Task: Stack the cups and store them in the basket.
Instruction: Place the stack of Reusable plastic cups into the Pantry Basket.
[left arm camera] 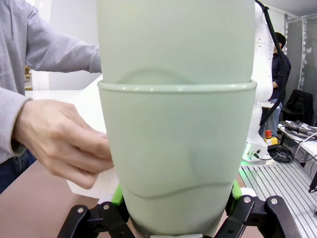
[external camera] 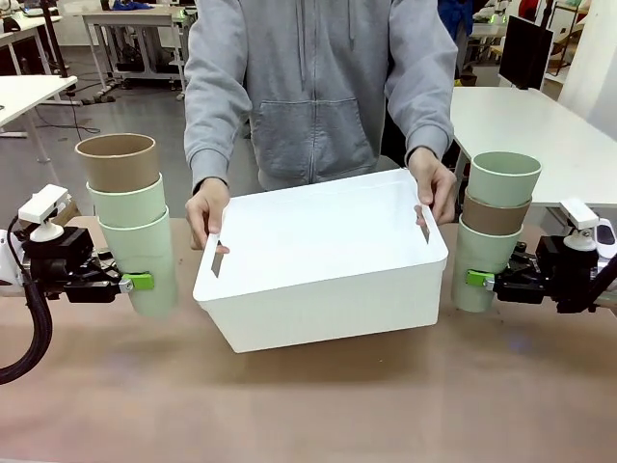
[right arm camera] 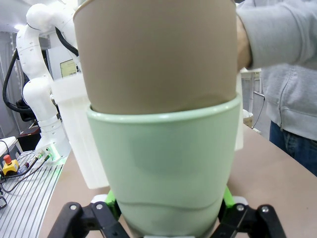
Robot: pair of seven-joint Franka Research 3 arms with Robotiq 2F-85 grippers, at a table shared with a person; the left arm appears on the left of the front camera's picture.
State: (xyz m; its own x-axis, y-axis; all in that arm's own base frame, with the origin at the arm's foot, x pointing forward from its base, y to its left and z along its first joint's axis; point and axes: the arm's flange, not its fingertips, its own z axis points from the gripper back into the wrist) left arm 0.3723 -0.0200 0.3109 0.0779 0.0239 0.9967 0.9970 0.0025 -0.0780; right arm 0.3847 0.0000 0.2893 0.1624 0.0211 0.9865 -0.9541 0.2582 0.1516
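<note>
Your left gripper (external camera: 140,282) points inward, clamped low on the left cup stack (external camera: 125,207); your right gripper (external camera: 477,280) mirrors it, gripping the right cup stack (external camera: 494,217).

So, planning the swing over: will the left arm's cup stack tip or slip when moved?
Probably top-heavy: the left gripper clamps only the bottom cup, low down. The upper cups merely nest, so may wobble. Matte walls likely resist slipping.

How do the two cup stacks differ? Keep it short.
Order: left stack has tan on top of two mint; right stack has tan between two mint. Holder: left stack in left claw, right stack in right claw. Shared: three upright cups, gripped at the bottom one.
</note>
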